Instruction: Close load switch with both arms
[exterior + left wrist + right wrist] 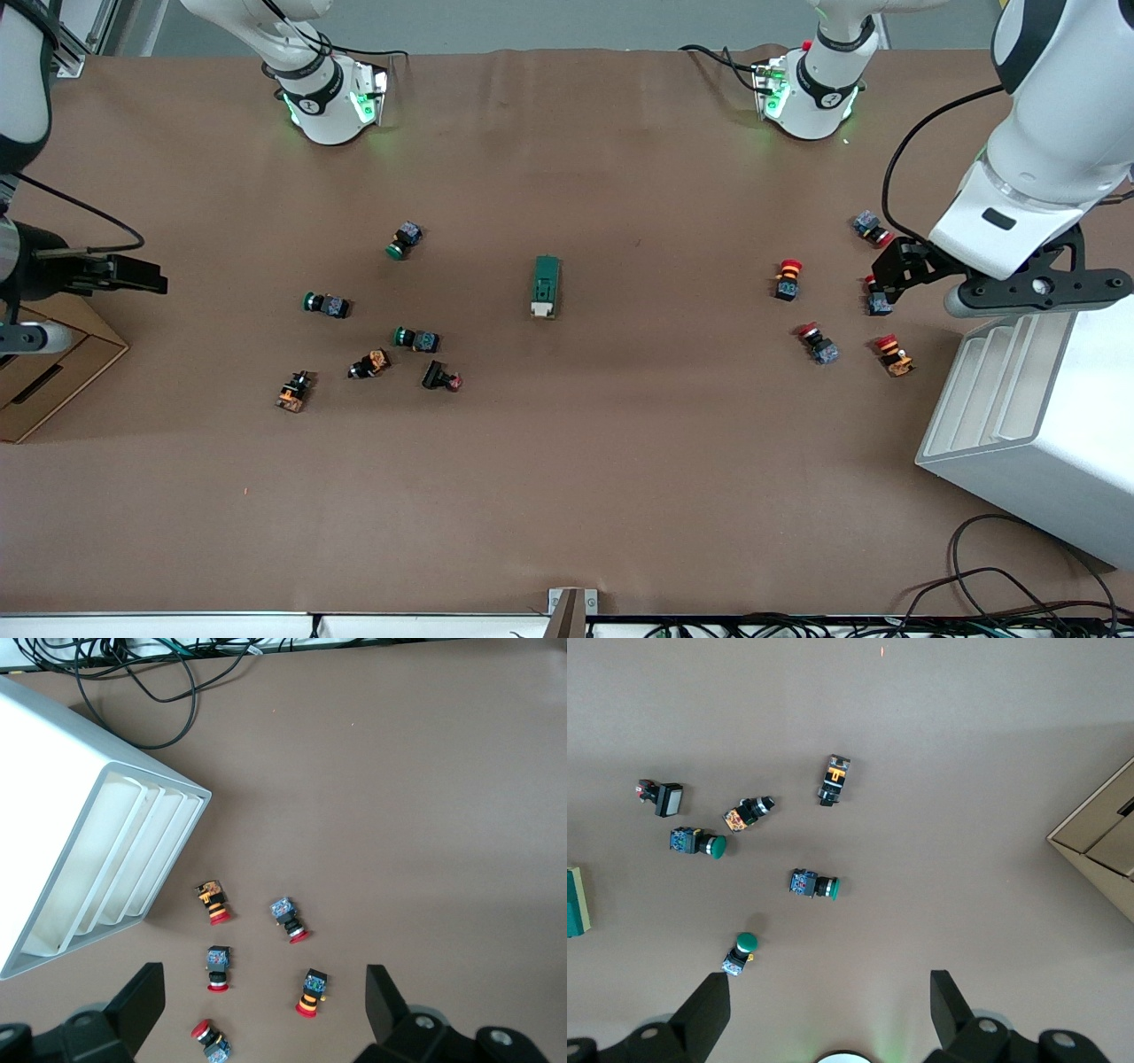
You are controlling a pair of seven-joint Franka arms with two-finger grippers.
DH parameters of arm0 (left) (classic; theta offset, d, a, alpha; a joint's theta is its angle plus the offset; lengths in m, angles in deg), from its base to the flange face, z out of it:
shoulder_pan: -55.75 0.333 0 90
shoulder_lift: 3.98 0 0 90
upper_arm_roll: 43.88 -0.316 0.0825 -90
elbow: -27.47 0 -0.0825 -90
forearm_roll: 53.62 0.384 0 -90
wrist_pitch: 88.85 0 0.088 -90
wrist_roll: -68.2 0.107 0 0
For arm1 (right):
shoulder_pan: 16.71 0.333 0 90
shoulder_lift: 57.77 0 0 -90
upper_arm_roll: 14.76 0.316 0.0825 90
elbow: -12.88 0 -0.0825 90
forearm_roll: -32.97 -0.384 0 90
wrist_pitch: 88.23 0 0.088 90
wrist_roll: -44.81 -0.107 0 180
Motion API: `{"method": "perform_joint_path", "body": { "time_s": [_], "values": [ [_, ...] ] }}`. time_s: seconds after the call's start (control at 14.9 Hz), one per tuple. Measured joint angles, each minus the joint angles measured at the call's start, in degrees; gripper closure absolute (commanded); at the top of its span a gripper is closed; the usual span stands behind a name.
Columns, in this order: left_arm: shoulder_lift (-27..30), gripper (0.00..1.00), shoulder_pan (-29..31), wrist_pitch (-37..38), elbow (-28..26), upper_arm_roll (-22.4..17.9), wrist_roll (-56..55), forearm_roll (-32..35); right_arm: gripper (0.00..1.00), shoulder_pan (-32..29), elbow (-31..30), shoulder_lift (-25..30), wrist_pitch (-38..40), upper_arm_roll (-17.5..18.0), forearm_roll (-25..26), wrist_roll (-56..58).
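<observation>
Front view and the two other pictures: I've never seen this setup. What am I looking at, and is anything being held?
Two white robot arms stand at a brown table. The front view looks down from across it; the other two come from cameras on the wrists. The load switch, a green block with a white lever, lies mid-table, untouched. Green-capped push buttons lie toward the right arm's end, red-capped push buttons toward the left arm's end, beside a white rack. The left gripper hangs open over the red ones, the right gripper open at its own end, near a cardboard box. Nothing is held.
</observation>
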Motion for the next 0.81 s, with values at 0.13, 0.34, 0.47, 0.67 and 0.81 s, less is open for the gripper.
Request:
{"method": "perform_joint_path", "body": {
  "time_s": [0.13,0.34,0.47,0.67,0.81],
  "values": [
    [0.3,0.0,0.2,1.2,0.0,0.0,0.0,0.0,0.0,0.0,0.0,1.3,0.6,-0.1,0.0,0.0],
    [0.5,0.0,0.2,2.3,0.0,0.1,0.9,-0.1,0.0,0.0,-0.2,2.8,1.2,-0.2,0.0,0.0],
    [0.9,0.0,0.9,3.0,-0.1,-0.1,1.6,-1.0,0.0,0.0,-0.4,3.7,2.1,-0.2,0.0,0.0],
    [3.3,0.0,1.6,3.7,-1.6,-4.5,5.9,-6.8,0.0,0.0,-1.4,5.8,3.0,-0.3,0.0,0.0],
    [5.5,0.0,1.4,3.7,-3.6,-8.8,11.4,-9.5,0.0,0.0,-3.0,7.8,3.0,-0.3,0.0,0.0]
  ]
}}
